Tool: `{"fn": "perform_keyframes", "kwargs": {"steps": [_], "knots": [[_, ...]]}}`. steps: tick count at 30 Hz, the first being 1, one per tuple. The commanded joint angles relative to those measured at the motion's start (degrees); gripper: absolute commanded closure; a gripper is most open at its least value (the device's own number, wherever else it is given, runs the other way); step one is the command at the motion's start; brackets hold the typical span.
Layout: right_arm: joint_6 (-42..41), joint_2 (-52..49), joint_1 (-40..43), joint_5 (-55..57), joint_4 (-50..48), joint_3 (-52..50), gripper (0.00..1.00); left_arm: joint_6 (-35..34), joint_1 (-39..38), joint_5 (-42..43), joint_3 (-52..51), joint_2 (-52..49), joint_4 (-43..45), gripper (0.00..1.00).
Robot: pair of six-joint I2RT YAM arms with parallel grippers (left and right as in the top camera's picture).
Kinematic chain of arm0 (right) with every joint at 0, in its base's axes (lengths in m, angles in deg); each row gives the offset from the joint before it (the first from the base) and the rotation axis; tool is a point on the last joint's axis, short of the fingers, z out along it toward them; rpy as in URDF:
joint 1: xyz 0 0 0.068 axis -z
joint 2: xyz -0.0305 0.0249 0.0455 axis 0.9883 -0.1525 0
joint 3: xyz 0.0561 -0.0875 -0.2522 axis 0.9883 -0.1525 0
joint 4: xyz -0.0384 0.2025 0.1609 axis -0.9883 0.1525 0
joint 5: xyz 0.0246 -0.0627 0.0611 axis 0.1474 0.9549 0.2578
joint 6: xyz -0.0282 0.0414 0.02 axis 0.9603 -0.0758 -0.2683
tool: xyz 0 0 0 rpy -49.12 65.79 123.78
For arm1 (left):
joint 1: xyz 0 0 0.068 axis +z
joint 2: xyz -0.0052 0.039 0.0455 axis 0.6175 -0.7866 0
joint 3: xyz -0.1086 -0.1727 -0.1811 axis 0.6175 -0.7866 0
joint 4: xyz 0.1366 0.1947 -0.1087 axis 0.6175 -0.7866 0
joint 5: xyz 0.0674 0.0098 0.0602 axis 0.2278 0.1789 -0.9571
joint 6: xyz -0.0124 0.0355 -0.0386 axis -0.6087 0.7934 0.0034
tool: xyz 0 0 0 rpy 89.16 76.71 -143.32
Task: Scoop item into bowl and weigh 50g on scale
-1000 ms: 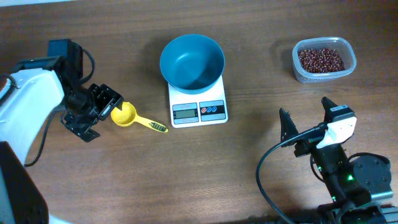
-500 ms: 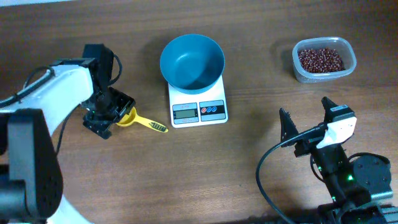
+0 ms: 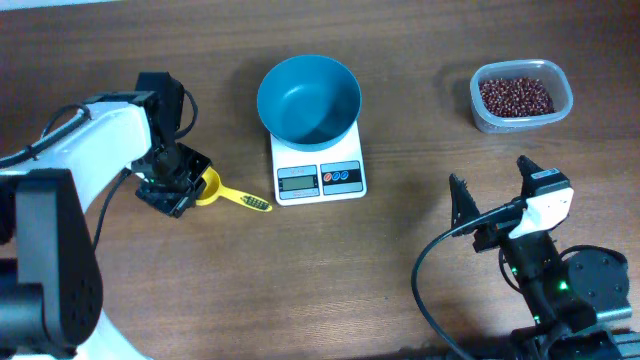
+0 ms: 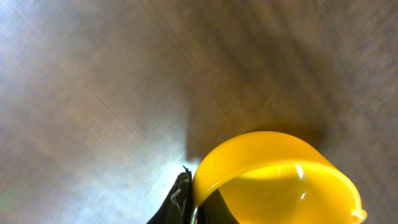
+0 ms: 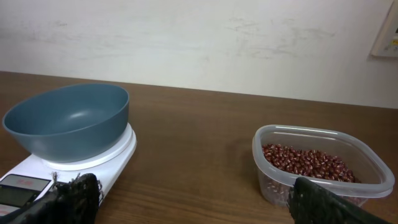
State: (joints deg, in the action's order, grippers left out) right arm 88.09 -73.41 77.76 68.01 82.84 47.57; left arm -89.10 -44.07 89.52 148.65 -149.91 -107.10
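Over at the left of the worktop, the left end effector (image 3: 185,185) has swung in from where it hung a second ago, just clear of the yellow scoop (image 3: 232,196), and now sits down on the scoop's cup. From the wrist, one dark finger (image 4: 180,199) stands against the cup's outer wall (image 4: 273,174). The end effector is already pinching the rim. My guess is the pickup is only starting. At centre, the bowl (image 3: 308,97) sits on the scale (image 3: 318,178), empty and unmoved. Near right, the right end effector (image 3: 490,172) hangs spread wide, exactly as before. Far right, the beans (image 3: 515,95) lie untouched in the clear tub (image 3: 563,100).
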Motion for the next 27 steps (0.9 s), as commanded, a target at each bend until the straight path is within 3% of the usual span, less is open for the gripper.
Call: {"fn": "perform_keyframes", "kwargs": {"steps": [1,4,9,14,21,27], "knots": [[-0.1,0.4,-0.3,-0.5,0.3,-0.3,0.01,0.8,0.6,0.7,0.5,7.7,-3.5,1.0],[-0.1,0.4,-0.3,-0.5,0.3,-0.3,0.01,1.1,1.2,3.4,0.5,16.0,-7.1,1.0],[-0.1,0.4,-0.3,-0.5,0.3,-0.3,0.01,12.4,1.2,14.2,0.5,26.2,-9.2,1.0],[-0.1,0.4,-0.3,-0.5,0.3,-0.3,0.01,16.6,1.2,15.1,0.5,27.3,-13.4,1.0],[-0.1,0.4,-0.3,-0.5,0.3,-0.3,0.01,16.6,1.2,15.1,0.5,27.3,-20.5,1.0],[-0.1,0.4,-0.3,-0.5,0.3,-0.3,0.01,16.6,1.2,15.1,0.5,27.3,-21.2,1.0]]}}
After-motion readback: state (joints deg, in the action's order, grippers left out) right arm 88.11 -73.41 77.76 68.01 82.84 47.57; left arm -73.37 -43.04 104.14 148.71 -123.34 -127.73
